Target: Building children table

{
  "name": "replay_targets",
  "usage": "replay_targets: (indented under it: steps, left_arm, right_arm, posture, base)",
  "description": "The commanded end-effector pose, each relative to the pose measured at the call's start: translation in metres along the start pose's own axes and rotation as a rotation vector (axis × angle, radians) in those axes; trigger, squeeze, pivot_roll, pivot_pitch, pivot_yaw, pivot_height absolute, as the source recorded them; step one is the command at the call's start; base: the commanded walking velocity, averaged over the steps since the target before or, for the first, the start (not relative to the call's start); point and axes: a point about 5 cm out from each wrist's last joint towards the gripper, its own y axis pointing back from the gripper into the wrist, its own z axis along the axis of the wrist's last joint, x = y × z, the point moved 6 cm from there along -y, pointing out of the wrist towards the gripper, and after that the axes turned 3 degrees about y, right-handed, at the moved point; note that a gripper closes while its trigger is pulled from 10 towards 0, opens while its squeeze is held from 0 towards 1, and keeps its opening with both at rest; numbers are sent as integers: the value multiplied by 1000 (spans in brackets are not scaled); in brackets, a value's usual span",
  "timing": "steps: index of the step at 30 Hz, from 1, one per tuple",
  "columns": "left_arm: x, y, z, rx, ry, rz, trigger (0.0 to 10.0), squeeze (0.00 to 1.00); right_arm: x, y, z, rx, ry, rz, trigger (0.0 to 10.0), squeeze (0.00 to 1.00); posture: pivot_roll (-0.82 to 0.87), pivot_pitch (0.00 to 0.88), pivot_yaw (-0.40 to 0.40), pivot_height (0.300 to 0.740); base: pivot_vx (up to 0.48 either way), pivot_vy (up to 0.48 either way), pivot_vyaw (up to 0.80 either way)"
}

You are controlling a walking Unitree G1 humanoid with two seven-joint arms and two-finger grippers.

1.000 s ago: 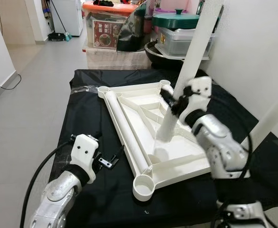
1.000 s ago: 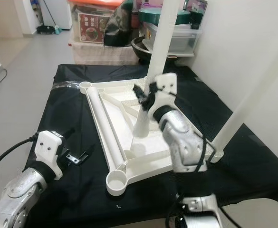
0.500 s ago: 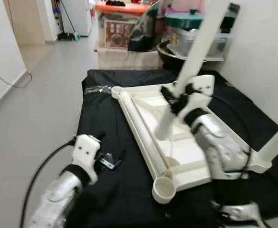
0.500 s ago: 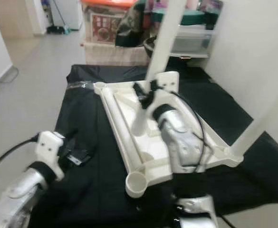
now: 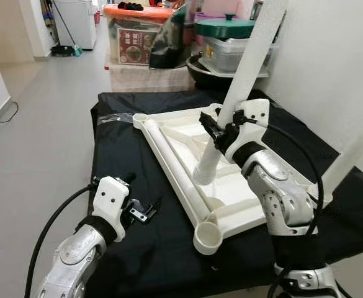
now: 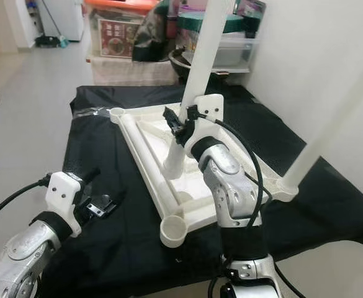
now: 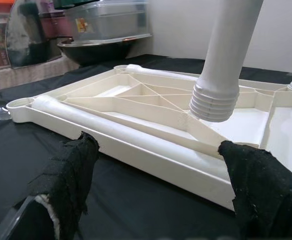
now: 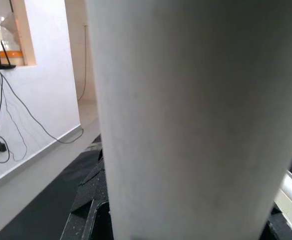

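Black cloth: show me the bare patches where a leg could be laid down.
The cloth is bare between its left edge and the tabletop, ahead of the left claw, and along the near edge before the corner socket. It is crowded around the right claw, which grips a leg.

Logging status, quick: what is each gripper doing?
Left gripper: open, empty.
Right gripper: shut on the leg.

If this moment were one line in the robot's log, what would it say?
right gripper: shut on leg, threaded end above tabletop | left gripper: open, idle over black cloth | another leg already in corner
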Motion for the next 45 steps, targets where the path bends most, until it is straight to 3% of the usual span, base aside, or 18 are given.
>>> replay_targets:
  steps: [1, 4, 9, 10, 11, 20, 45]
  left_arm:
    - [-2, 1, 1, 1, -4, -21, 10000, 0]
    - [-2, 1, 1, 2, -5, -27, 10000, 0]
    - [4, 10, -5, 52, -40, -88, 10000, 0]
    - [10, 15, -9, 74, -51, -89, 10000, 0]
    - [13, 17, -10, 84, -53, -86, 10000, 0]
    - [14, 24, -14, 106, -55, -87, 10000, 0]
    - [10, 24, -13, 106, -47, -131, 10000, 0]
  right_arm:
    - [-7, 1, 2, 2, -4, -4, 10000, 0]
    - [-8, 1, 3, 0, 0, -3, 10000, 0]
    - [-24, -3, 20, 0, -49, 41, 10000, 0]
    - [-34, -6, 27, 7, -188, 41, 10000, 0]
    - [-42, -7, 31, 6, -245, 33, 10000, 0]
    - [-84, -11, 45, -8, -489, -49, 10000, 0]
    - [-73, -11, 28, 64, -543, -7, 10000, 0]
  posture:
    - [41, 0, -100, 740]
    - [41, 0, -100, 740]
    - [37, 0, -95, 740]
    - [36, 0, -94, 740]
    - [37, 0, -95, 740]
    - [47, 0, -103, 740]
    - [40, 0, -98, 740]
  base:
    - [0, 0, 0]
    - [0, 0, 0]
    - [0, 0, 0]
    - [0, 0, 0]
    - [0, 0, 0]
    - [0, 0, 0]
    - [0, 0, 0]
